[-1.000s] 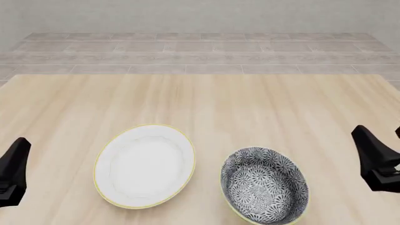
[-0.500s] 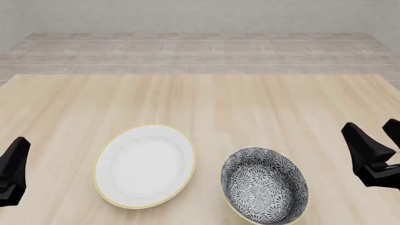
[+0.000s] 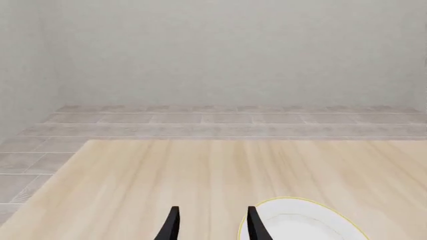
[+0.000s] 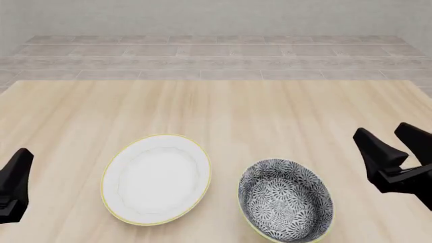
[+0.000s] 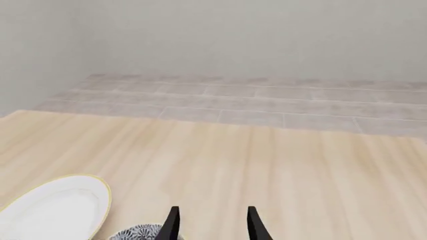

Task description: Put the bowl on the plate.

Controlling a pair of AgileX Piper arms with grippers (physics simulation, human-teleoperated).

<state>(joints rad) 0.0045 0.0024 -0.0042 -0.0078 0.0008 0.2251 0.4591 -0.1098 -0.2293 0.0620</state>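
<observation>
light wooden table (image 4: 223,111) carries both task items, side by side toward its near edge. the flat, plain white oval plate with thin yellow rim (image 4: 156,179) lies left of centre. the deep round bowl with dense grey-and-white floral pattern and thin yellow rim (image 4: 286,201) sits upright to the plate's right, nearer the near edge, part cut off by the front view's lower border. narrow strip of bare wood between the two rims; not touching. bowl is on the table, not on the plate.

left gripper (image 4: 13,186): only one black finger shows at the table's left edge in the front view. left wrist view shows both fingertips (image 3: 253,223) parted with a gap, nothing between them, plate rim just beside one tip.

right gripper (image 4: 391,152): near the table's right edge, right of the bowl and apart from it, two black fingers spread, holding nothing. right wrist view shows a sliver of the bowl by one tip.
</observation>
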